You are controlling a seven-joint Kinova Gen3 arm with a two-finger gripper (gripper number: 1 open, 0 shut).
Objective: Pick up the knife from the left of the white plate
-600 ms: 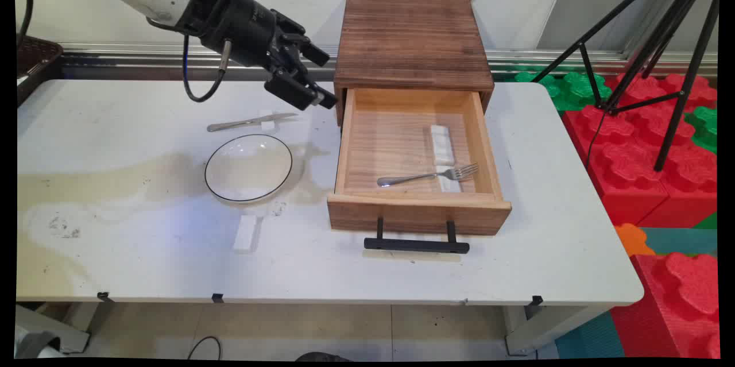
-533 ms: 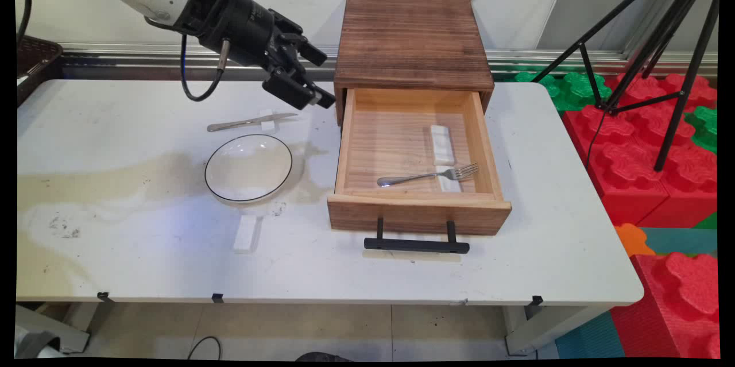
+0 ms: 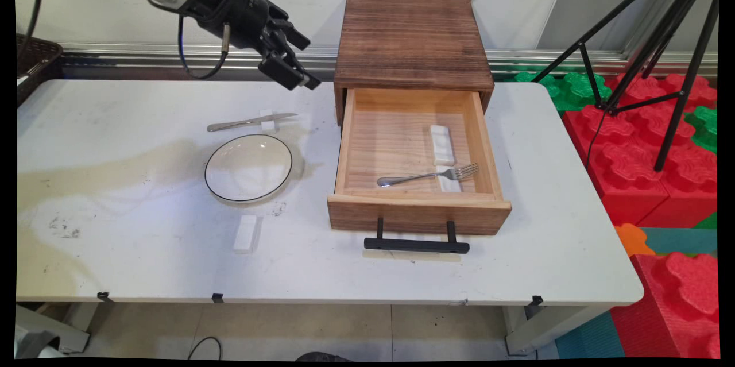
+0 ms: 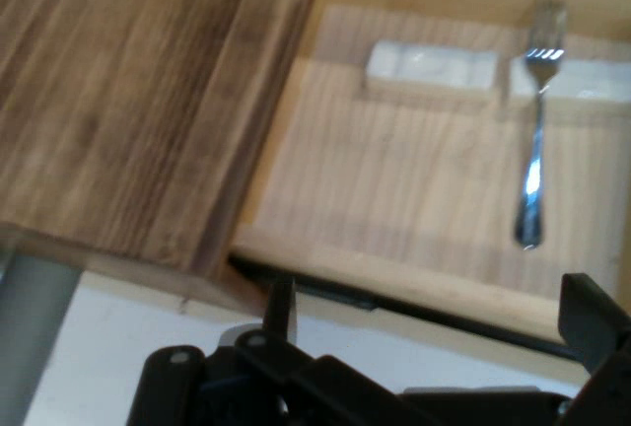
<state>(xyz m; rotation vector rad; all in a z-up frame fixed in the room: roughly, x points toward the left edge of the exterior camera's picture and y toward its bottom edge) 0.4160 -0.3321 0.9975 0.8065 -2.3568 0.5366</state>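
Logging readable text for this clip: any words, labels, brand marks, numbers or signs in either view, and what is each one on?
None can be read in either view.
The wooden drawer box, the fork, the knife, the plate and the white blocks bear no print.
The gripper and the table show no lettering; the table's dark marks are stains, not writing.

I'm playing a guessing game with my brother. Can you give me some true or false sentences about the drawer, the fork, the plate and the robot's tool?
1. The silver metal fork lies inside the open wooden drawer. True.
2. The round white black-rimmed plate holds a knife. False: the silver knife lies on the white table, beyond the plate.
3. The black two-finger tool holds the fork. False: it hangs open, empty, above the table, left of the drawer box.
4. Two white blocks lie in the drawer. True.
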